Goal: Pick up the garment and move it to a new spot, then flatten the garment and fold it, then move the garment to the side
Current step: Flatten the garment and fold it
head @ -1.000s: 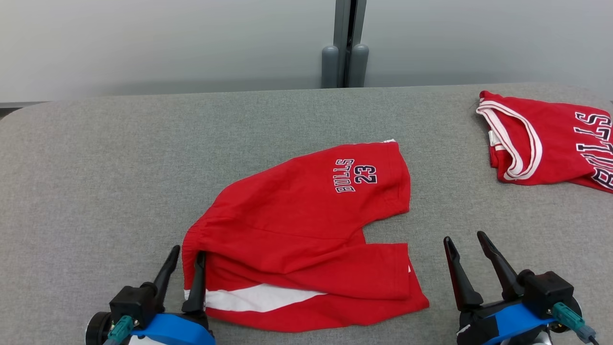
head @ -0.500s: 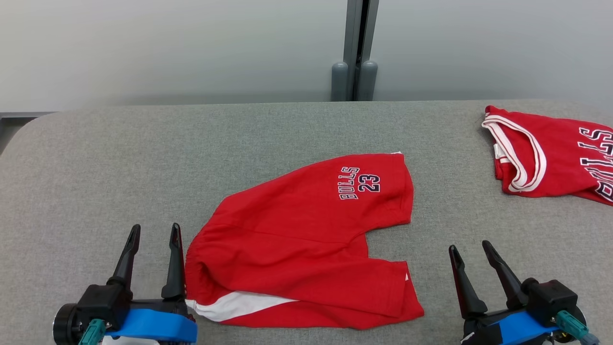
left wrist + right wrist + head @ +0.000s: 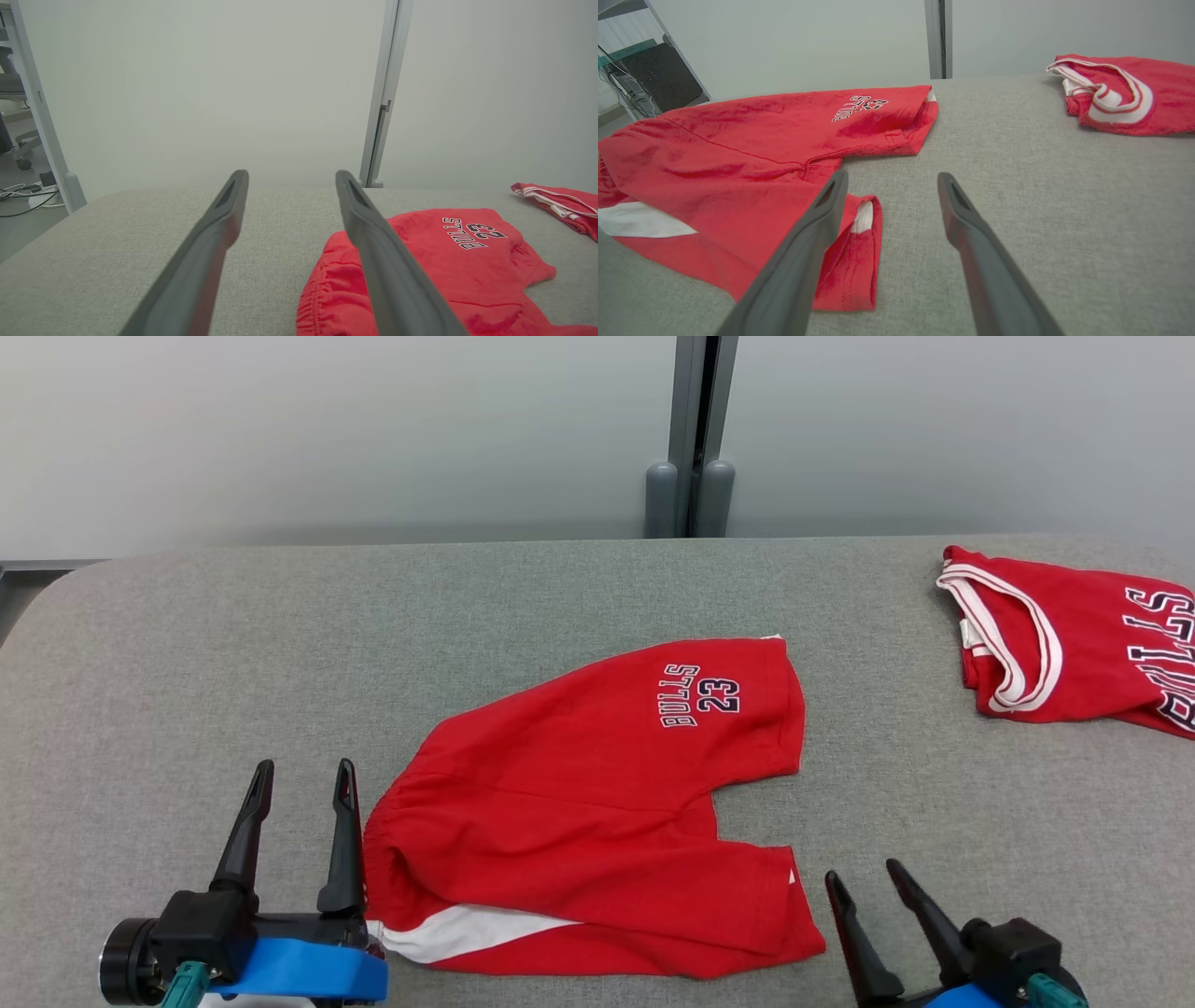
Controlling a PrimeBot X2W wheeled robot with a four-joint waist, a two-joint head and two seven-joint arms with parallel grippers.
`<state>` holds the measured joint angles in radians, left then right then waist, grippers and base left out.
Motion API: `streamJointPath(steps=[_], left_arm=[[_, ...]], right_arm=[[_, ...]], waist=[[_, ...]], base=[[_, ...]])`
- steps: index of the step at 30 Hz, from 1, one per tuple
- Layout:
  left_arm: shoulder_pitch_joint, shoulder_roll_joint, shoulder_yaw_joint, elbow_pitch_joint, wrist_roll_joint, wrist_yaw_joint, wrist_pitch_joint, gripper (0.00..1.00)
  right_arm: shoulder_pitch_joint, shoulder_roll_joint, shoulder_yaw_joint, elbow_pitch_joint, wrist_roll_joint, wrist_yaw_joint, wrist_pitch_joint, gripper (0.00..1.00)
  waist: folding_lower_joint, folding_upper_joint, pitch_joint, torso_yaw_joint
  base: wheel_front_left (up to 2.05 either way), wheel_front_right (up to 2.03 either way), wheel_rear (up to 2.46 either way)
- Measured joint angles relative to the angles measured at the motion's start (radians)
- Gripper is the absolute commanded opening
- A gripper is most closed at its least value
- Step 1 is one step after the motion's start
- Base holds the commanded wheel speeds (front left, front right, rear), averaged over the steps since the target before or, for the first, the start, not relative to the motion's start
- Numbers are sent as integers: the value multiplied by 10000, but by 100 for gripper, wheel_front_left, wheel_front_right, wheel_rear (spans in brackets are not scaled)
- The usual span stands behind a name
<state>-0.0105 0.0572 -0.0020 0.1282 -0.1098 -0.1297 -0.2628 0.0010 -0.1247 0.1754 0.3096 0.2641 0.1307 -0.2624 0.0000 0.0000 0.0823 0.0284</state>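
The garment, red shorts [image 3: 569,812] printed "BULLS 23" with a white side stripe, lies loosely spread on the grey padded table [image 3: 187,663], one leg folded over near the front edge. My left gripper [image 3: 305,767] stands open just left of the waistband, holding nothing; in the left wrist view the left gripper [image 3: 292,176] has the shorts [image 3: 448,261] beside its right finger. My right gripper [image 3: 861,872] is open at the front right, beside the nearer leg hem. In the right wrist view the right gripper [image 3: 893,177] has the shorts [image 3: 738,140] by its left finger.
A second red garment, a jersey [image 3: 1064,635] with white trim, lies at the table's far right, also seen as the jersey [image 3: 1125,93] in the right wrist view. A wall with a grey post [image 3: 691,429] runs behind the table. Bare table surface spreads on the left.
My left gripper has opened, let go of the waistband and shifted left. The right gripper has drawn back and left toward the shorts' hem. The camera tilted slightly.
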Motion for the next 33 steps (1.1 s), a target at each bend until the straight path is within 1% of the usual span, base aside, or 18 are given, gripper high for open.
streamJointPath(steps=[11, 17, 26, 33], left_arm=[[55, -29, 17, -19, 132, 0, 0, 100], [58, -48, -71, 0, 132, 0, 0, 100], [57, -54, -96, 35, 117, 0, 0, 100], [50, -56, -119, 36, 75, 0, 0, 100]], right_arm=[[-318, -44, 1586, 1183, 299, 0, 0, 100], [-748, -56, 2251, 1776, 476, 0, 0, 100], [-1419, -77, 2926, 2778, 765, 0, 2, 100], [-1719, -102, 2890, 3166, 963, -2, 0, 100]], waist=[[0, 0, 37, 120], [0, 0, 85, 234], [0, 0, 173, 384], [0, 0, 296, 443]], base=[[0, 0, 0], [0, 0, 0], [0, 0, 0], [0, 0, 0]])
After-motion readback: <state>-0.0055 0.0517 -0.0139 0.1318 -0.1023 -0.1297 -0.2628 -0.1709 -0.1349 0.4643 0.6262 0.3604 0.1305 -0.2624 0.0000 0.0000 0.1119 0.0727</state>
